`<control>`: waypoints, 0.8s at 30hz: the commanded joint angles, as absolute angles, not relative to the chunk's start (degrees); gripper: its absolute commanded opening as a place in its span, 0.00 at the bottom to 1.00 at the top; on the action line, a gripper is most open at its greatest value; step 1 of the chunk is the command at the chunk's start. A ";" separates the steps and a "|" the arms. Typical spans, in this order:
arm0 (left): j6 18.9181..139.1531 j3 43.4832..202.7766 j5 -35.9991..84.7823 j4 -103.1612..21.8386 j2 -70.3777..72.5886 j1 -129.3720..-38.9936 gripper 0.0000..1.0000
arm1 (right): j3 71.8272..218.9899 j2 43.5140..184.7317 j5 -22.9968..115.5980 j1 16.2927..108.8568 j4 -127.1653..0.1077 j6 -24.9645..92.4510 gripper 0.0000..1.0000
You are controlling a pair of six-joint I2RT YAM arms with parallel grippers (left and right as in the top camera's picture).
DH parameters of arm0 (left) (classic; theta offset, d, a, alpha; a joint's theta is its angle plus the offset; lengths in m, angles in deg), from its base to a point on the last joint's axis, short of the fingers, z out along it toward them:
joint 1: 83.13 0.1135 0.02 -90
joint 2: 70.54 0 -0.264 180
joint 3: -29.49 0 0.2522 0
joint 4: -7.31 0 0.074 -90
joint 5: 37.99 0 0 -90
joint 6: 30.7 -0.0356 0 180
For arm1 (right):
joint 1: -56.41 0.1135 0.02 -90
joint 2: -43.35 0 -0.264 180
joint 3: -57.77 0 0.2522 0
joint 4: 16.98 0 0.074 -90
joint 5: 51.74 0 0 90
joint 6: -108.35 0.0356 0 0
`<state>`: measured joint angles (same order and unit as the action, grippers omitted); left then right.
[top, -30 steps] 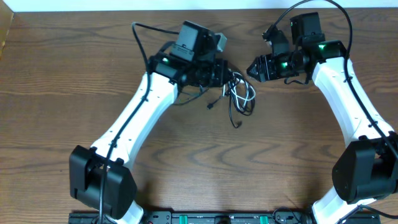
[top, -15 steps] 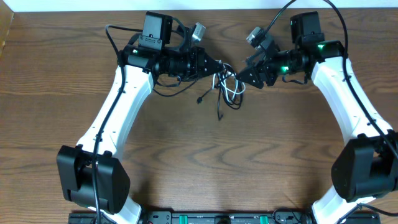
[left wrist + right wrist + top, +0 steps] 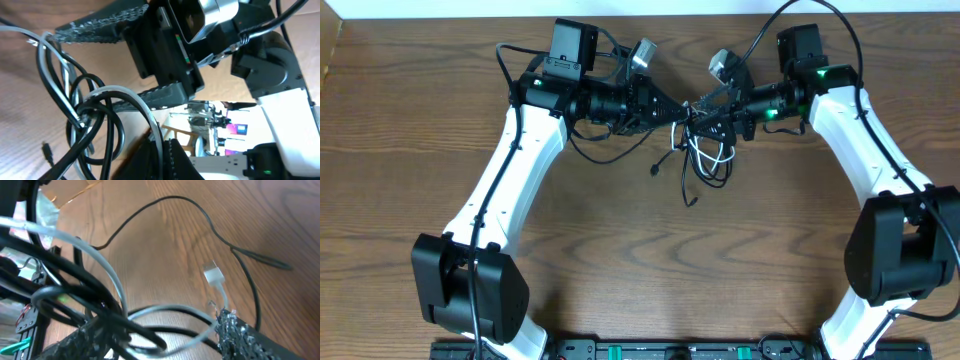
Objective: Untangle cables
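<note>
The cables (image 3: 708, 152) are found near the table's (image 3: 620, 260) middle, a black-and-white tangle trailing toward 6 o'clock from the two grippers. The left gripper (image 3: 677, 108), at the tangle's 9 o'clock, is pressed closed on several strands. The right gripper (image 3: 704, 112), at 3 o'clock, is spread wide, with loops passing between its textured pads (image 3: 245, 337). A white plug (image 3: 214, 275) is seen ending the white cord.

Counter (image 3: 620, 250): brown wood with grain, seen across the overhead view.
Far edge (image 3: 440, 8): bordered by a white strip.
Near edge: a black rail (image 3: 582, 350) with green fittings is seen.
</note>
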<state>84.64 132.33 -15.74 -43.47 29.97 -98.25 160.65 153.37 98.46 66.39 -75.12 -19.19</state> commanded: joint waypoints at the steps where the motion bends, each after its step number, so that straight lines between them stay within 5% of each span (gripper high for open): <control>1: 86.02 133.05 -19.39 -43.05 29.38 -98.18 0.08 | 160.65 154.55 102.31 68.53 -74.42 -21.58 0.59; 4: 86.02 133.05 -19.39 -43.05 29.38 -98.18 0.08 | 160.65 154.70 102.35 68.90 -74.42 -21.47 0.42; 8: 86.00 133.05 -18.97 -43.01 29.38 -98.14 0.08 | 160.65 154.70 102.22 68.66 -73.99 -17.80 0.02; 16: 86.00 133.05 -8.50 -43.08 29.38 -95.58 0.07 | 160.65 154.66 92.78 65.45 -76.72 -3.50 0.01; 24: 86.00 133.05 21.44 -45.96 29.38 -92.39 0.08 | 160.65 152.23 93.44 64.57 -87.60 -10.54 0.01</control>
